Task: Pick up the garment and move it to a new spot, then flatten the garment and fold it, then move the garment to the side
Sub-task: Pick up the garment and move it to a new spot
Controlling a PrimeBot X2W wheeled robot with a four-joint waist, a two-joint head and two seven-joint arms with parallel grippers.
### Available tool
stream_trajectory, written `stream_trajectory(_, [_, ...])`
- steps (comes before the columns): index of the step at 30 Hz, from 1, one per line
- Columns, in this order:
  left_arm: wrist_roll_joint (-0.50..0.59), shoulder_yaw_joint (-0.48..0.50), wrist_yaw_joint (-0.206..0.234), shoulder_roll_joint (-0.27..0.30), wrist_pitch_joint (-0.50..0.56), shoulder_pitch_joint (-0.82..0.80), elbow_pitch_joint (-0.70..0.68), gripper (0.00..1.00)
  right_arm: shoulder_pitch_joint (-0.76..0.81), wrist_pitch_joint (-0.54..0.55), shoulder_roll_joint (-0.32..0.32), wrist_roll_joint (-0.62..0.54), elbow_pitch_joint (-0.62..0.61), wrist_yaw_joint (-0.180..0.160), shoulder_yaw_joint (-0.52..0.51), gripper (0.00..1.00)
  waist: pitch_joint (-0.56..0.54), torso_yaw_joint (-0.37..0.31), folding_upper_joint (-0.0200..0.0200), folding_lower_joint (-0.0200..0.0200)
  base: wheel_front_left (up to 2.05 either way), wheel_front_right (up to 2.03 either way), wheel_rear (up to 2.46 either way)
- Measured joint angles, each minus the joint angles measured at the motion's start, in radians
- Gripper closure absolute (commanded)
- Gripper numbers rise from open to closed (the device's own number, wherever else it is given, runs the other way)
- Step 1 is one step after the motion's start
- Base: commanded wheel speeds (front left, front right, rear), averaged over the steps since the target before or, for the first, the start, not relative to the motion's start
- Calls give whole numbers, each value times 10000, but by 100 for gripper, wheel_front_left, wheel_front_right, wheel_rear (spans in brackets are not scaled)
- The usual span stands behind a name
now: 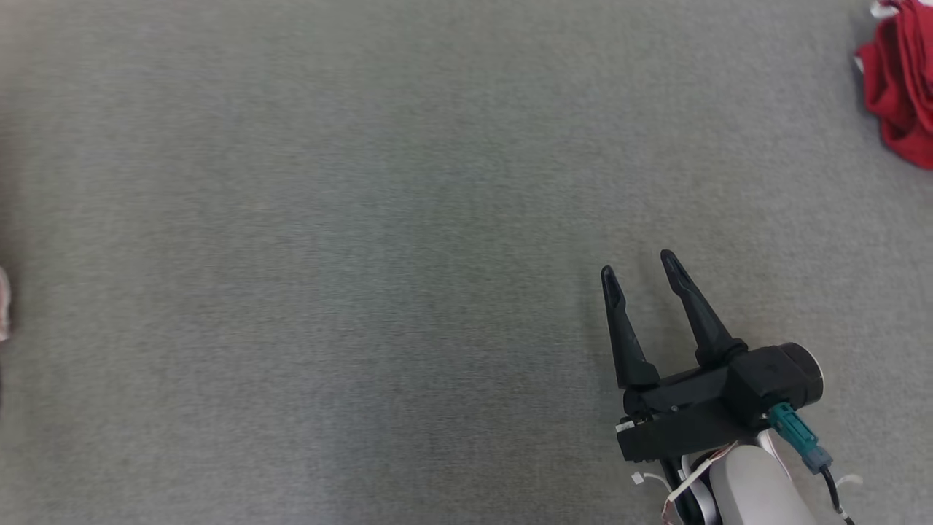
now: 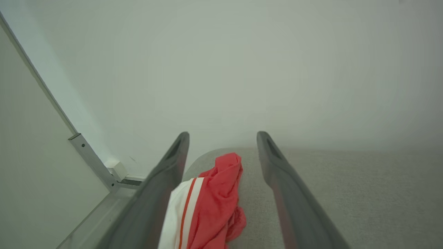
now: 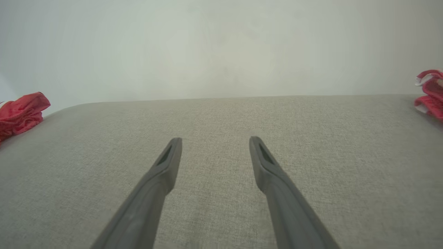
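Nearest item: left gripper (image 2: 223, 135), lower centre of the left wrist view. Jaws are spread wide with nothing clamped. Whether either finger brushes cloth cannot be told.

Item: red-and-white garment (image 2: 207, 204), bottom centre of the same view, framed between the two fingers. It is a crumpled heap with a white panel and red stripes on its left side. It lies on the rounded corner of the grey fabric surface (image 2: 346, 193). Judged to be the task's piece, not yet picked up; the fingers straddle it as if lined up for a first pinch. A red heap at the left edge of the right wrist view is probably this one.

Item: metal rail (image 2: 90, 155), left of the left wrist view, just beside the surface's corner, against the pale wall (image 2: 242, 52).

Item: right gripper (image 1: 637, 262), lower right of the head view, fingers pointing up-frame. Jaws are wide apart and empty over bare grey cloth (likely parked clear so the middle can serve as the new spot).

Item: red garment (image 1: 900, 80), upper right corner of the head view. Bunched, with white trim at its top, partly cut off by the frame. It is untouched and well apart from the right gripper.
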Motion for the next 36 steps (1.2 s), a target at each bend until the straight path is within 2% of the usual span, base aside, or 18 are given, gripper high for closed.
stream_trajectory(7, [-591, 268, -2, 909, 1513, -703, 1697, 0, -114, 0, -2, 50, -150, 0, -33, 0, 543, -711, 0, -2, 0, 0, 0])
stream_trajectory(11, [-744, 349, 52, 1317, 2918, -904, 2790, 0, -113, 0, -2, 46, -201, 0, -48, 0, 734, -974, -1, -3, 0, 0, 0])
stream_trajectory(14, [-871, 380, 100, 1406, 3939, -1001, 3467, 0, -120, 0, 0, 36, -213, 0, -63, 0, 835, -1095, 0, -3, 0, 0, 0])
stream_trajectory(19, [-1346, 667, 418, 1476, 5319, -1457, 4289, 0, -137, 0, -2, 29, -253, 0, -88, 0, 926, -1172, -1, -3, 0, 0, 0])
stream_trajectory(25, [-1421, 602, 593, 1547, 6222, -1720, 4757, 0, -141, 0, -2, 19, -253, 0, -82, 0, 896, -1171, -2, -5, 0, 0, 0])
stream_trajectory(26, [-1417, 548, 606, 1569, 6305, -1726, 4803, 37, -141, 0, 0, 17, -247, 0, -81, 0, 878, -1171, -1, -4, 0, 0, 0])
stream_trajectory(27, [-1407, 499, 610, 1586, 6322, -1726, 4840, 100, -141, 0, 0, 15, -242, 0, -79, 0, 858, -1171, -2, -4, 0, 0, 0])
stream_trajectory(30, [-1325, 345, 575, 1597, 6334, -1698, 4945, 100, -141, 0, 0, 4, -215, 0, -88, 0, 781, -1168, -2, -4, 0, 0, 0])
stream_trajectory(36, [-1294, 274, 485, 1607, 4481, -1707, 4646, 100, -106, 0, 2, -27, -163, 0, -159, 0, 536, -1099, -2, -4, 0, 0, 0])
